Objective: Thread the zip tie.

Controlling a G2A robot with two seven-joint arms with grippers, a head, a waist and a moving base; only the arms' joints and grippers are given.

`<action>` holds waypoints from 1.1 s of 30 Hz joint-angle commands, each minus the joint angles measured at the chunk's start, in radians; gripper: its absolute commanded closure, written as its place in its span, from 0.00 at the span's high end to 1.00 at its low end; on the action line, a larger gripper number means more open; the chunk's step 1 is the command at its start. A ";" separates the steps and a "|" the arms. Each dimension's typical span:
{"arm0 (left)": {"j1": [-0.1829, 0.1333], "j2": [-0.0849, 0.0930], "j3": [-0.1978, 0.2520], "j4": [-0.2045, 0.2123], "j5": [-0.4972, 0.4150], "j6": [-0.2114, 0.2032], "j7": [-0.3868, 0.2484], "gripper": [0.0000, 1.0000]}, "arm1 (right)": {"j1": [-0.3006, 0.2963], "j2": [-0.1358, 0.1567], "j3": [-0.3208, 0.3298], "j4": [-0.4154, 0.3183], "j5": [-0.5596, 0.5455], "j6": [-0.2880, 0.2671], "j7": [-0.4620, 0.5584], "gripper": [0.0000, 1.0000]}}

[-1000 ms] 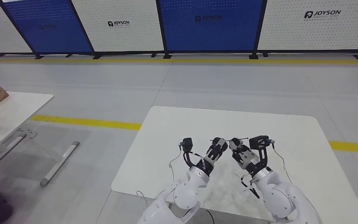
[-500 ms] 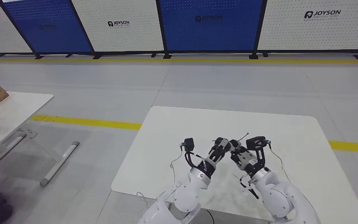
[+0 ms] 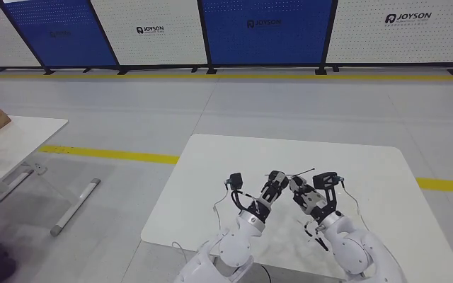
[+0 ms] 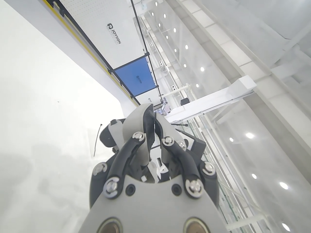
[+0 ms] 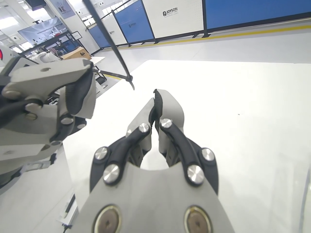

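A black zip tie [image 3: 301,171] hangs in the air above the middle of the white table [image 3: 361,163]. My left gripper [image 3: 276,181] is shut on it. In the right wrist view the left gripper [image 5: 86,73] pinches a short stretch that leads to the tie's head [image 5: 130,78]. From the head a long strap [image 5: 107,35] runs up and away, and a short tip pokes out below. My right gripper [image 5: 155,95] is shut just beneath the head, apart from it, with nothing between its fingers. In the left wrist view a bit of the tie [image 4: 179,124] sticks out past the left gripper [image 4: 152,113].
A thin black strip [image 4: 96,141], much like another zip tie, lies flat on the table beside the left arm. The far half of the tabletop [image 5: 243,93] is bare. Blue and white partition panels [image 3: 265,28] stand across the floor behind.
The right gripper has drawn slightly back from the left one. The tie's long free end has swung a little upward. The left gripper holds its grip.
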 commanded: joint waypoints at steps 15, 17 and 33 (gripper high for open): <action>-0.009 -0.003 0.006 0.021 -0.005 0.010 -0.002 0.00 | -0.010 0.004 0.013 -0.021 0.013 -0.005 -0.010 0.15; -0.010 -0.004 0.007 0.023 -0.003 0.011 -0.001 0.00 | -0.010 0.004 0.013 -0.021 0.012 -0.006 -0.009 0.15; -0.027 -0.010 0.022 0.051 0.011 0.028 0.016 0.00 | -0.017 0.007 0.015 -0.034 0.003 -0.008 -0.004 0.25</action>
